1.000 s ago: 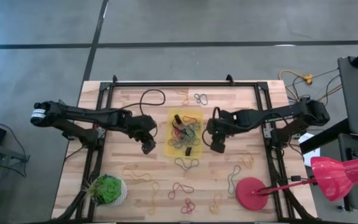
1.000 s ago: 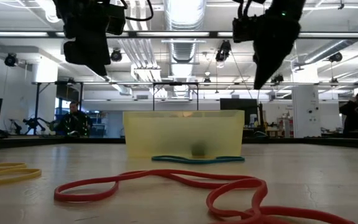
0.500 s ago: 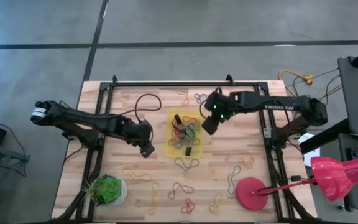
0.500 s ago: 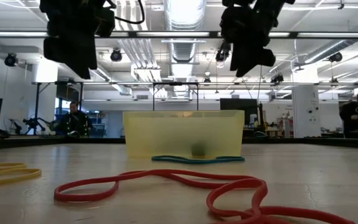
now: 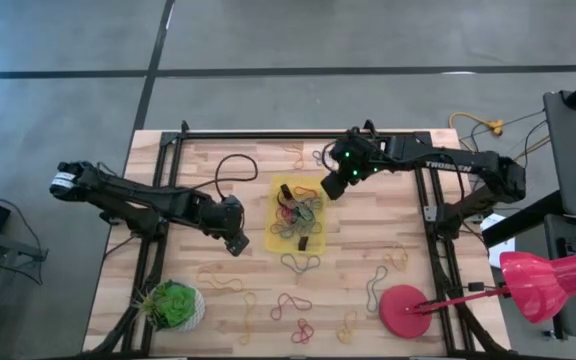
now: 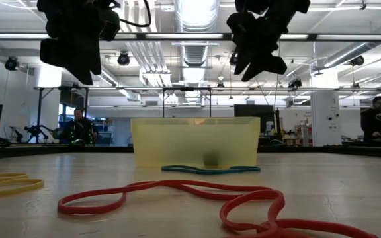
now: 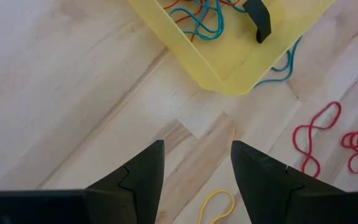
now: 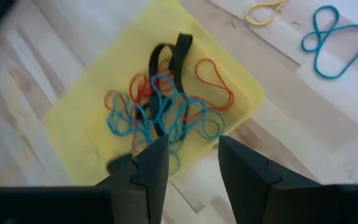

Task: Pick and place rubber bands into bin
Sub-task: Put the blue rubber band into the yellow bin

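- My left gripper (image 7: 194, 171): fingers parted, nothing between them, just wood and part of a yellow band on the table showing through the gap. It hangs above the table (image 5: 198, 165) just off the bin's (image 5: 317, 184) left long side, near the bin's front corner.
- My right gripper (image 8: 188, 162): fingers parted, gap clear, nothing carried. It sits up in the air above the bin's far right corner, aimed down into the bin.
- Bin, yellow and translucent, lies mid-table between the two grippers. Inside I see a tangle of rubber bands (image 8: 160, 109): red, blue-green and black loops, plus small dark blocks (image 7: 258, 18).
- Just beyond the bin's far right corner: a blue-green band (image 8: 331, 40) and a yellow band (image 8: 264, 10) flat on the wood.
- Touching the bin's front wall: a teal band (image 6: 210, 169).
- Further front of the bin: loose red bands (image 7: 316, 137), a long red band (image 6: 197, 198) close to the low camera, and yellow ones (image 7: 216, 204).
- Far from the bin, front corners of the table: green plant ball (image 5: 174, 304) on my left side, red disc (image 5: 405, 309) on my right.
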Motion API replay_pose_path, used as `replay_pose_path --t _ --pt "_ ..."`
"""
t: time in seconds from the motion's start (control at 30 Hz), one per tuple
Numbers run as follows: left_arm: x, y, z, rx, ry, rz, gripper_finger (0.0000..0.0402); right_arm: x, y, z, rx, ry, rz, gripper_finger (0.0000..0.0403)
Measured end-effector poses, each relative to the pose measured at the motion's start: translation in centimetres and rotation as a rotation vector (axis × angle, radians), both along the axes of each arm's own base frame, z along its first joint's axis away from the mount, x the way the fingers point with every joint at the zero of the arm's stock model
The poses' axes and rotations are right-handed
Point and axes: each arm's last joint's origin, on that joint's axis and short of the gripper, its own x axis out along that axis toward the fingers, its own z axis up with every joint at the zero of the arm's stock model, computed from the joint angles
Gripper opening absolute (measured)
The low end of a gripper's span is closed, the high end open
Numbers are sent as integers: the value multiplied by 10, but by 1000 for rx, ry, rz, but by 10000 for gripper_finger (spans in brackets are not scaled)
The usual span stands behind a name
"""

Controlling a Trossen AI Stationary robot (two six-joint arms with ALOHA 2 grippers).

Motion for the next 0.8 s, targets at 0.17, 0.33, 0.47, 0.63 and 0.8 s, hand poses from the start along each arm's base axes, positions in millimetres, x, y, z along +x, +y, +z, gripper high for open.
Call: replay_pose_path --t 0.17,0.33,0.47,0.63,0.8 --pt "0 0 -1 6 -4 2 170 7 -22 -11 73 -11 -45 128" --pt "0 0 -3 10 -1 4 170 24 -38 -22 69 25 -31 128" --pt "-1 0 -4 11 7 4 170 44 -46 -19 19 23 44 128" --pt "-1 1 -5 11 8 5 170 67 -67 -4 -55 -24 81 128" --pt "-1 1 -5 11 11 7 170 82 -93 12 -95 -24 79 128"
